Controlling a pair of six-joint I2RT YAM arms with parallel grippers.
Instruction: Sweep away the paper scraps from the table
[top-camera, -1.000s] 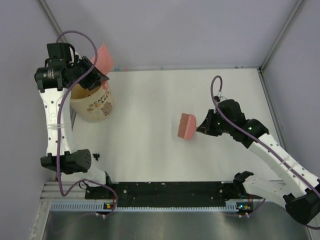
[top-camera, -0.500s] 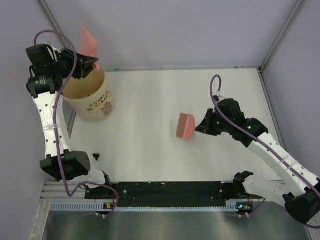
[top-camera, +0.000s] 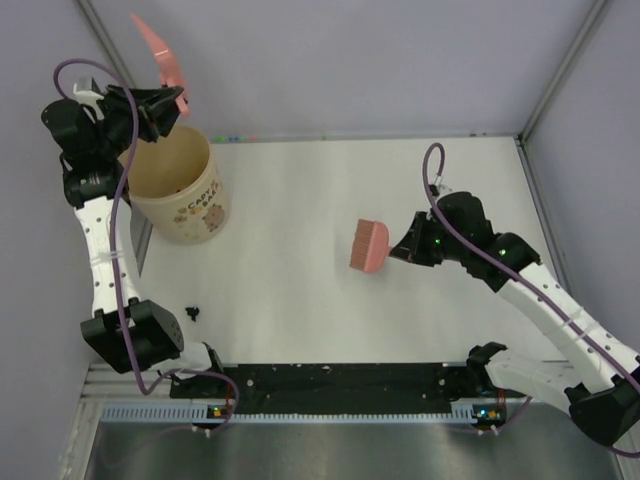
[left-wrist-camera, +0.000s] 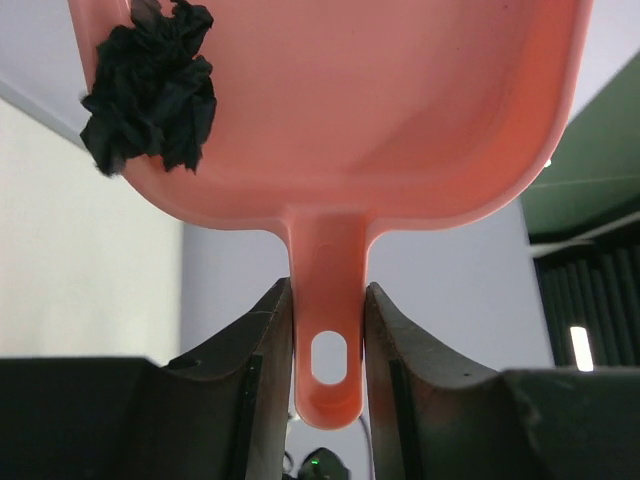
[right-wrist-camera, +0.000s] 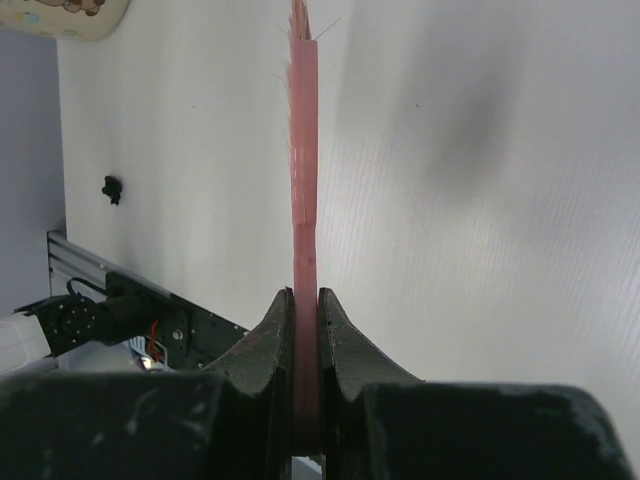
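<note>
near the black strip (top-camera: 330, 378) along the near edge, one small black paper scrap (top-camera: 193, 312) lies on the white surface (top-camera: 300, 190), at the near left and well apart from everything else. at mid-right, the right end effector (top-camera: 402, 247) is clamped tight on a pink brush (top-camera: 369, 248), whose bristles point left; whether they touch the surface cannot be told. at the far left stands a beige cup (top-camera: 190, 205) with a cartoon print. above its far rim, the left end effector (left-wrist-camera: 328, 310) grips the handle of a pink dustpan (left-wrist-camera: 380, 110), held high. a crumpled black paper wad (left-wrist-camera: 150, 85) sits in one corner of the pan.
</note>
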